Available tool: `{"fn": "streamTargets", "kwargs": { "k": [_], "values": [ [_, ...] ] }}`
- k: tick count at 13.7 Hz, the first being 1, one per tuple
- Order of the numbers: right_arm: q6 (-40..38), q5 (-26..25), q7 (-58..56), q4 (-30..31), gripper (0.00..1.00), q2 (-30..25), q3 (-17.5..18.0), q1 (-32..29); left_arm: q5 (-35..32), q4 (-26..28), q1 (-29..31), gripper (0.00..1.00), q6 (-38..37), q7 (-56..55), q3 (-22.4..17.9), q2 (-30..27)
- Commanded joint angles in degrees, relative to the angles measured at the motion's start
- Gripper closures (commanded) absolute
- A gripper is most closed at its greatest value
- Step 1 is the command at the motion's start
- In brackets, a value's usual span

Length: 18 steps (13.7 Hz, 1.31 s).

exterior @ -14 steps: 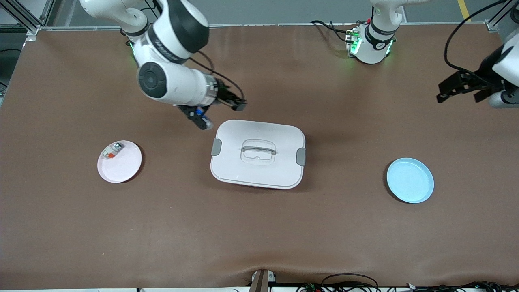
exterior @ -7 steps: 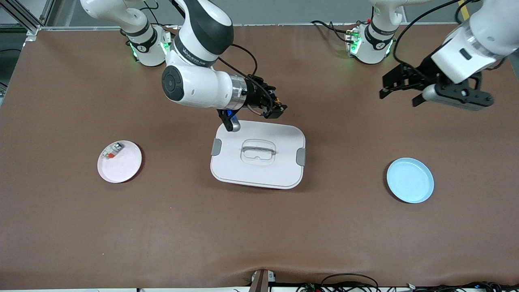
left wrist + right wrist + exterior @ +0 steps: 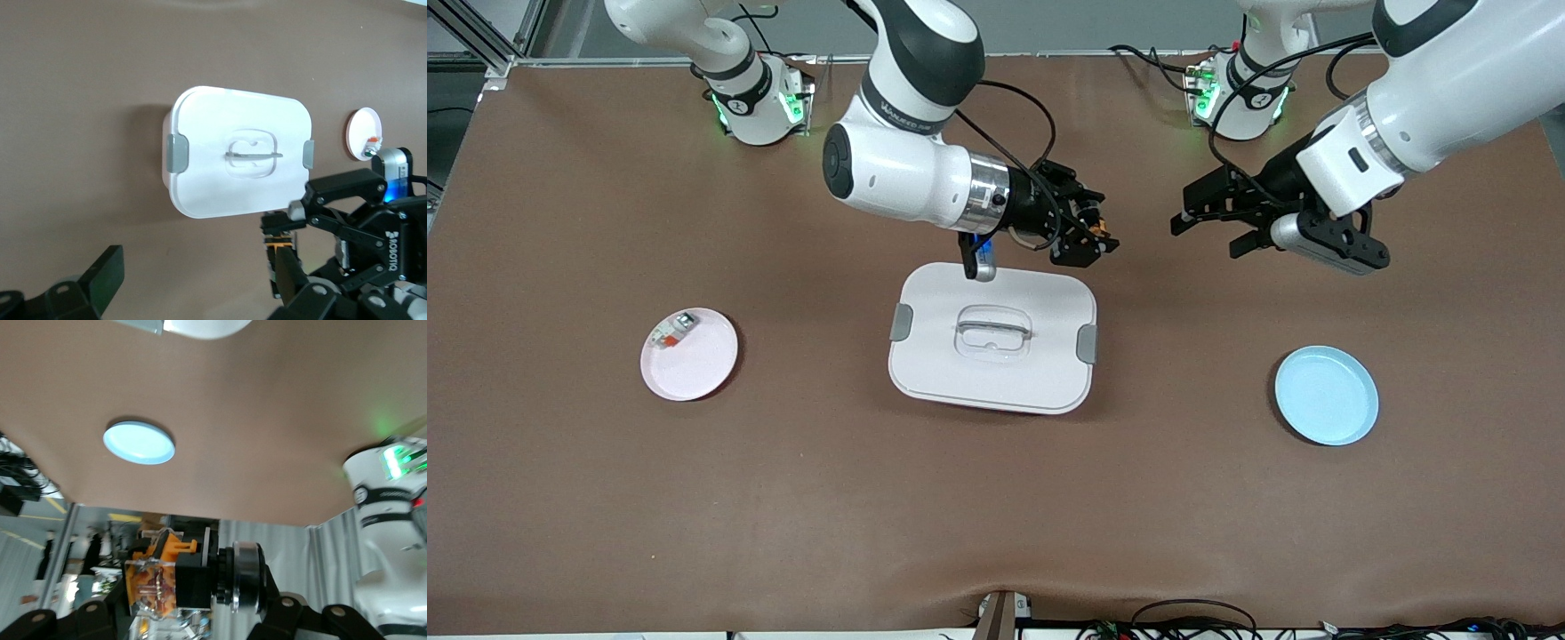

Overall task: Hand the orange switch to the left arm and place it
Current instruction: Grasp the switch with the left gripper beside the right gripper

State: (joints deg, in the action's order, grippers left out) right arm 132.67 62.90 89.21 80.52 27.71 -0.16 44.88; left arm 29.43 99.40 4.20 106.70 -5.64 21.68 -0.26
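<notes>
My right gripper (image 3: pixel 1092 238) is shut on the orange switch (image 3: pixel 1101 229), a small black block with orange parts, and holds it in the air above the table beside the white box (image 3: pixel 992 336). In the right wrist view the switch (image 3: pixel 160 577) sits between that gripper's (image 3: pixel 170 603) fingers. My left gripper (image 3: pixel 1208 228) is open and empty, level with the switch and a short gap away from it, pointing at it. In the left wrist view the switch (image 3: pixel 279 241) shows past my open left gripper (image 3: pixel 197 283), with the box (image 3: pixel 237 160) below.
A pink plate (image 3: pixel 694 364) with a small white-and-grey piece (image 3: pixel 671 331) lies toward the right arm's end. A blue plate (image 3: pixel 1326 396) lies toward the left arm's end and also shows in the right wrist view (image 3: pixel 139 443). Cables run by both bases.
My right gripper has carried the switch along the box's edge toward the left arm's end. My left arm has swung in from the table's end toward the switch, gripper open.
</notes>
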Motion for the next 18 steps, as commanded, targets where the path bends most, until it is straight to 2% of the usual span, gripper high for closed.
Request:
{"fn": "streamTargets", "kwargs": {
  "k": [1, 4, 8, 12, 15, 18],
  "values": [
    [2.77, 4.41, 2.19, -3.17, 0.86, 2.00, -0.72, 1.44, 4.91, 4.03, 0.64, 0.00, 1.32, 2.99, 0.55, -2.55],
    [3.04, 5.66, 7.28, -6.41, 0.85, 3.58, -0.80, 1.35, 12.64, 8.78, 1.08, 0.00, 2.81, 7.65, 0.38, -5.27],
    [3.04, 5.66, 7.55, -6.95, 0.86, 3.67, -0.80, 1.53, 17.75, 9.41, 1.08, 0.06, 3.78, 9.25, 0.38, -5.01],
    [3.04, 5.66, 7.47, -6.95, 0.86, 3.67, -0.80, 1.53, 18.99, 10.90, 0.73, 0.14, 6.41, 10.81, 0.55, -4.84],
    [3.04, 5.57, 7.38, -6.95, 0.86, 4.02, -0.80, 1.53, 22.59, 12.39, 0.46, 0.17, 8.26, 12.15, 0.64, -4.66],
    [3.04, 5.48, 7.38, -6.95, 0.86, 4.02, -0.89, 1.79, 22.69, 12.57, 0.46, 0.19, 9.05, 12.15, 1.87, -4.22]
  ]
}}
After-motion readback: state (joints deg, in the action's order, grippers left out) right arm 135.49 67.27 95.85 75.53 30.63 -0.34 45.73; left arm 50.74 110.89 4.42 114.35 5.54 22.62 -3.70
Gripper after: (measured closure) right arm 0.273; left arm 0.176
